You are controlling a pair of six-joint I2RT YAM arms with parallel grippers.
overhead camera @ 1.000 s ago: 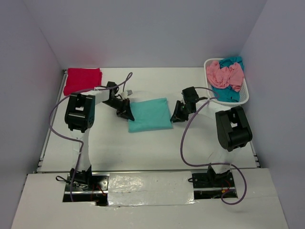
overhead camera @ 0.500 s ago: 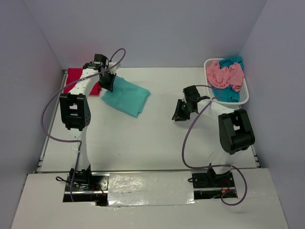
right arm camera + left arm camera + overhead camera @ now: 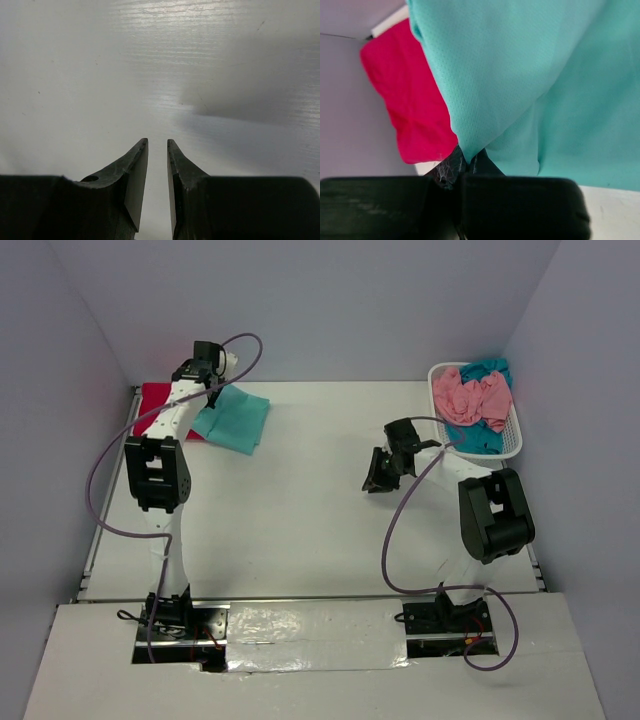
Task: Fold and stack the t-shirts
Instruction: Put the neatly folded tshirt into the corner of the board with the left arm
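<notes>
On the worktop [image 3: 320, 530], at eleven o'clock, the mint shirt [image 3: 238, 420] is dangling by the red shirt [image 3: 152, 400], possibly overlapping it, pinched in the closed left tool [image 3: 468, 161]. If dropped crooked, it is risking unfolding. The right tool [image 3: 157, 144], slightly parted, is gripping nothing.

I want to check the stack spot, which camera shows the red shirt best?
Top external: the red shirt lies at the far left corner, partly hidden by the left arm and mint shirt. Left wrist shows a close patch beside the mint shirt; right wrist shows none of it.
</notes>
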